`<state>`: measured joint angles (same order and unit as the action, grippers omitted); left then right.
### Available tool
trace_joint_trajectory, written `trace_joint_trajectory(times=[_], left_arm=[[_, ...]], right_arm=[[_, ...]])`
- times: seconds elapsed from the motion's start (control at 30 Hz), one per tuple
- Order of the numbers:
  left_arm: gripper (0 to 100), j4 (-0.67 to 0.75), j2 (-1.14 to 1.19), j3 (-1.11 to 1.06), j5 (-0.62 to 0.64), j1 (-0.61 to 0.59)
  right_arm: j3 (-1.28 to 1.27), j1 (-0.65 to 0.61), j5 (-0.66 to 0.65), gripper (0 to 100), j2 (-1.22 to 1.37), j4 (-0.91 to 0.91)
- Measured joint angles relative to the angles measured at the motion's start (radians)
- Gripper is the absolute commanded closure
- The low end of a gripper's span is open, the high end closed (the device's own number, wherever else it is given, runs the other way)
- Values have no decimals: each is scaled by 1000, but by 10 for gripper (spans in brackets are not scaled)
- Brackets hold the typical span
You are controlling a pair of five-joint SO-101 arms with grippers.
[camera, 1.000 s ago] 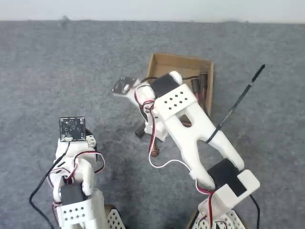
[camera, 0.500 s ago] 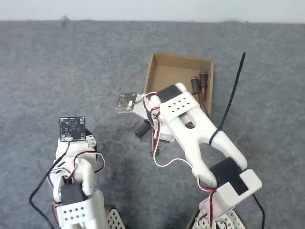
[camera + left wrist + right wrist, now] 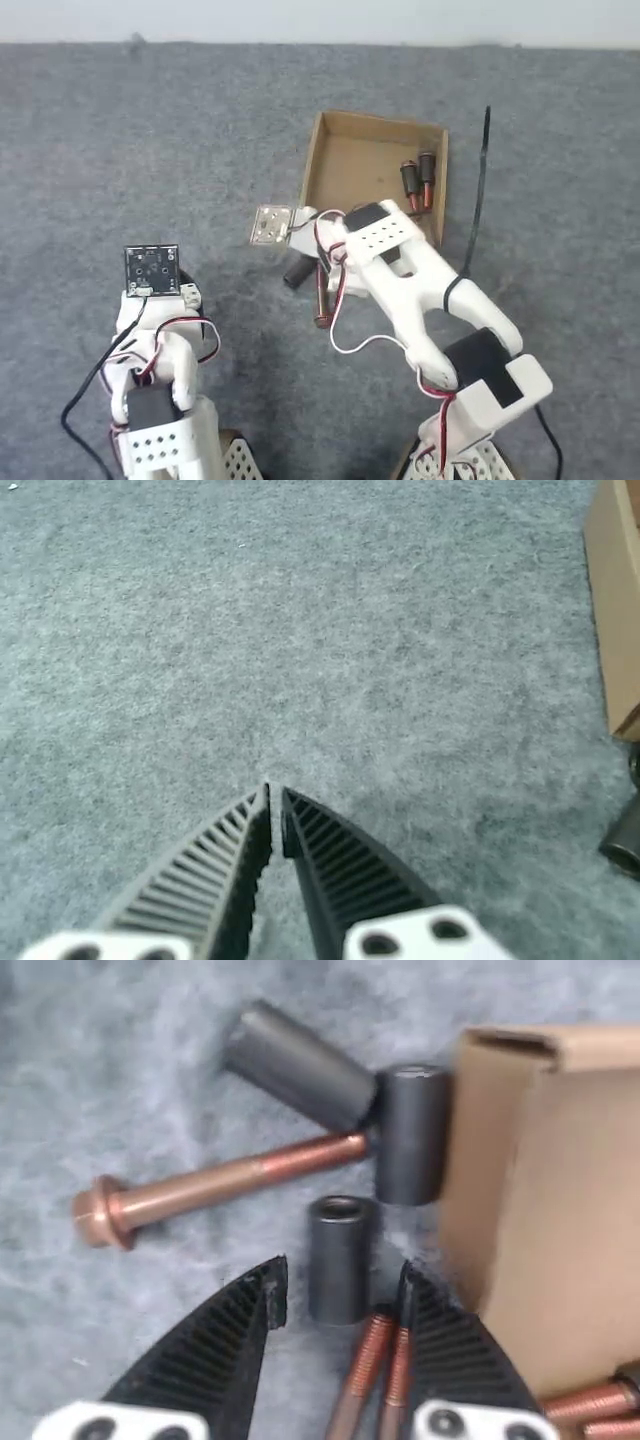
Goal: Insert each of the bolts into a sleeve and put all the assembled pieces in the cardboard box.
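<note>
Right end effector (image 3: 338, 1282) spread, straddling sleeve (image 3: 341, 1250) beside box (image 3: 530, 1190) wall; bolt (image 3: 220, 1188) near. Box toward table (image 3: 300, 630) far edge. Left end effector (image 3: 276, 792) pressed together above table.

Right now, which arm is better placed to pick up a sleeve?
Right, likely. The right gripper, open, straddles a sleeve beside the box; the left gripper sits shut over carpet.

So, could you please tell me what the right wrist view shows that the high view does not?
The right wrist view adds a sleeve between the right gripper's open fingers, and bolt shanks partly under them. The high view adds the left arm and a fuller view of two assembled pieces inside the cardboard box. Both share that box, the loose copper bolt and a dark sleeve beside it.
</note>
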<state>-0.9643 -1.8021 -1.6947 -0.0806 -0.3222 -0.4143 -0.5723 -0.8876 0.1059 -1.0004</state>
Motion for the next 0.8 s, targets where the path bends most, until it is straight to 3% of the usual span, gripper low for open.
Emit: trace_joint_trajectory(times=[0.37, 0.57, 0.8], left_arm=[[985, 0, 0, 0, 0, 0], [985, 0, 0, 0, 0, 0], [985, 0, 0, 0, 0, 0]], right_arm=[[0, 21, -5, 842, 83, 75], [0, 21, -5, 995, 106, 109], [2, 40, -2, 980, 106, 118]])
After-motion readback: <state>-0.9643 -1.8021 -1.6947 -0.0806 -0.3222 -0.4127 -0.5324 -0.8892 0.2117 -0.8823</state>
